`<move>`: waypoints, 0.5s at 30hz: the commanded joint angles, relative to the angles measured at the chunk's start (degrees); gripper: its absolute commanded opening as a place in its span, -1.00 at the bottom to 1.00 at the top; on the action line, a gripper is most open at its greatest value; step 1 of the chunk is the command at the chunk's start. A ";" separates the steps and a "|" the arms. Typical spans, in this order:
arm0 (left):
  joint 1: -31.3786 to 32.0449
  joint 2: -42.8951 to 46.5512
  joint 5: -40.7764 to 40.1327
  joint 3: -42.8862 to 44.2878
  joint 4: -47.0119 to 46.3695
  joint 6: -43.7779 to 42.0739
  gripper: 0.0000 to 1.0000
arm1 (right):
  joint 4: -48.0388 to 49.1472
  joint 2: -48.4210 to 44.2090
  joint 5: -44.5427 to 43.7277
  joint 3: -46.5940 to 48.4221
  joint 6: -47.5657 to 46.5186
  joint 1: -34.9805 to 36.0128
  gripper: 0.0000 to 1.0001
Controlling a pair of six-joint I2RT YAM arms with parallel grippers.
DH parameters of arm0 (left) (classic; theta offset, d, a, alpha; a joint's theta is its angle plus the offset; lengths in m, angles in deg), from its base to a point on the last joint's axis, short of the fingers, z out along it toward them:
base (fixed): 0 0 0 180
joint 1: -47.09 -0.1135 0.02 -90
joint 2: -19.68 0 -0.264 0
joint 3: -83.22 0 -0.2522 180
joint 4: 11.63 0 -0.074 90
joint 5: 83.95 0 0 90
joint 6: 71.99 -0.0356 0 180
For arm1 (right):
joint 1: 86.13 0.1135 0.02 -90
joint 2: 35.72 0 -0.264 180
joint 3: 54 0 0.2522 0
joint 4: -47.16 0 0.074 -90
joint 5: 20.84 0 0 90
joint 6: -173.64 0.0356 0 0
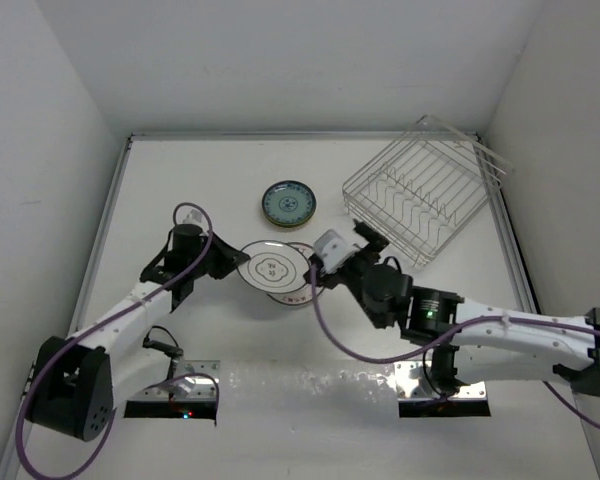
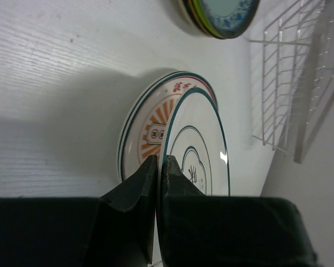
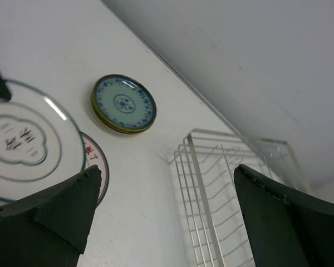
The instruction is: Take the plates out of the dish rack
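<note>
**Item:** white plate (image 2: 200, 150), dark line motif at its centre.
**Location:** out of the rack, held at a slant just above the orange plate (image 2: 155, 125), which lies flat on the desk (image 1: 180, 180).

**Left hand** (image 2: 158, 164): clamped on the white plate's near rim, with only a thin pinch at the very edge.

**Right hand** (image 3: 167, 169): spread wide and holding nothing, near the plate's opposite rim.

**Small stack** (image 1: 288, 203): blue-patterned plate on top, lime and brown rims showing beneath. It sits on the desk behind the large plates and apart from them.

**Rack** (image 1: 420, 190): back right corner of the desk. Its tines look bare, though the wire is too fine in the top view to be sure no plate remains.

**Step in hand, as judged:** set the white plate down on the orange one.

**Handling notes:**
- A grip at the rim alone lets the plate pivot, so it should be lowered slowly.
- Level it on the way down and centre it over the orange plate.
- Let the far rim touch first.
- The left hand should part only once the plate's weight rests below, or the plate may drop and clatter.
- The right hand should draw clear toward the rack so that nothing sits under the descending rim.
</note>
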 commanded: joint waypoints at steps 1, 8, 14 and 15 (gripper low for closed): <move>1.34 -2.97 -0.36 -0.18 -11.04 0.80 -0.95 | -4.06 -3.70 -1.36 -1.80 12.68 -2.71 0.98; 4.85 -7.99 -1.24 0.43 -14.05 2.29 0.41 | -9.08 -5.56 -2.50 -2.16 16.02 -3.33 0.98; 8.37 -7.90 -7.03 5.26 -5.54 -1.21 0.99 | -24.36 -0.12 -1.91 3.99 34.27 -14.89 0.98; 8.46 -7.81 -7.82 5.79 -4.39 -1.74 0.99 | -25.77 0.94 1.85 4.43 36.31 -16.93 0.98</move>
